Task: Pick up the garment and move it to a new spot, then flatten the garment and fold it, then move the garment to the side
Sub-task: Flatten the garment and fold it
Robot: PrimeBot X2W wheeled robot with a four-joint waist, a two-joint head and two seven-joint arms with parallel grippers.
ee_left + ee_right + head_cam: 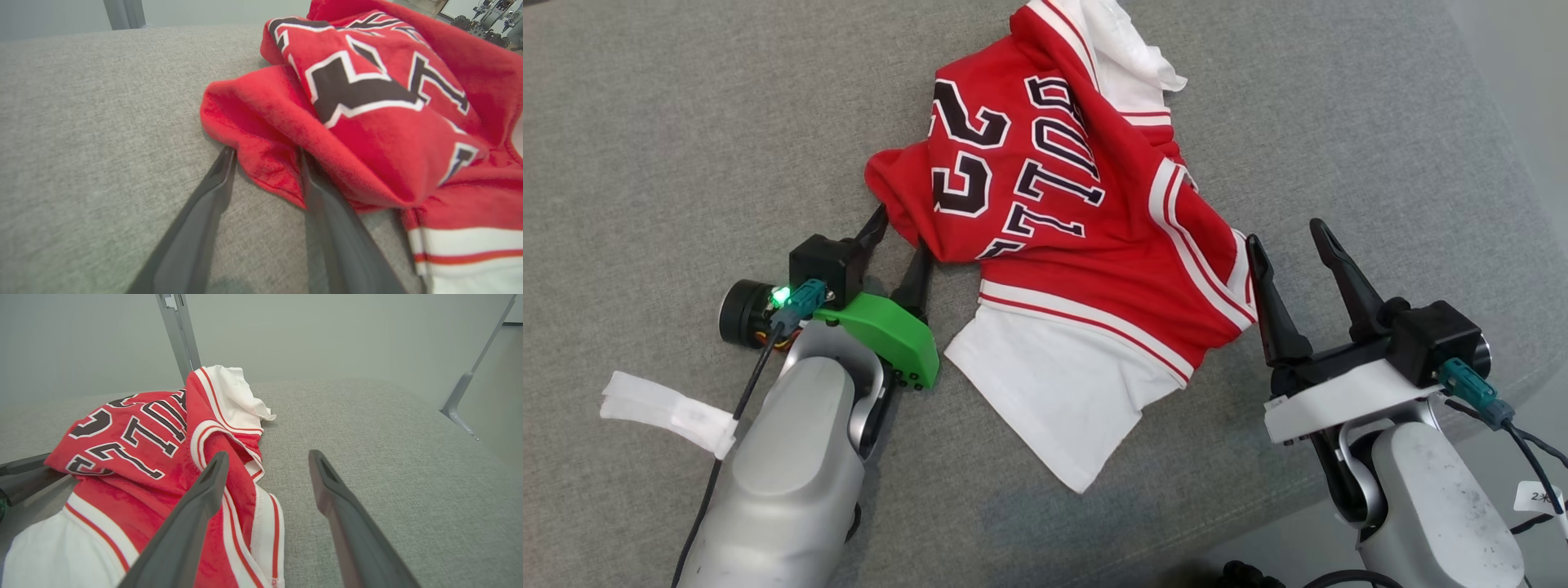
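Observation:
The garment (1078, 204) is a red jersey with black-and-white lettering, white trim and white sleeves. It lies crumpled on the grey cushioned surface (686, 122). My left gripper (903, 233) is at its lower left corner. In the left wrist view this gripper (265, 157) stands with its jaws apart around a red fold of the garment (265, 163), and the right-hand finger runs under the cloth. My right gripper (1284, 233) is open beside the garment's right hem. Its left finger (204, 490) lies over the striped edge (261, 506), with only grey fabric between the tips.
The cushioned surface ends at the right and lower right (1494, 163), where pale floor begins. A white tape tag (666, 412) hangs on the left arm's cable. Grey metal frame posts (177, 330) (466, 388) stand behind the surface.

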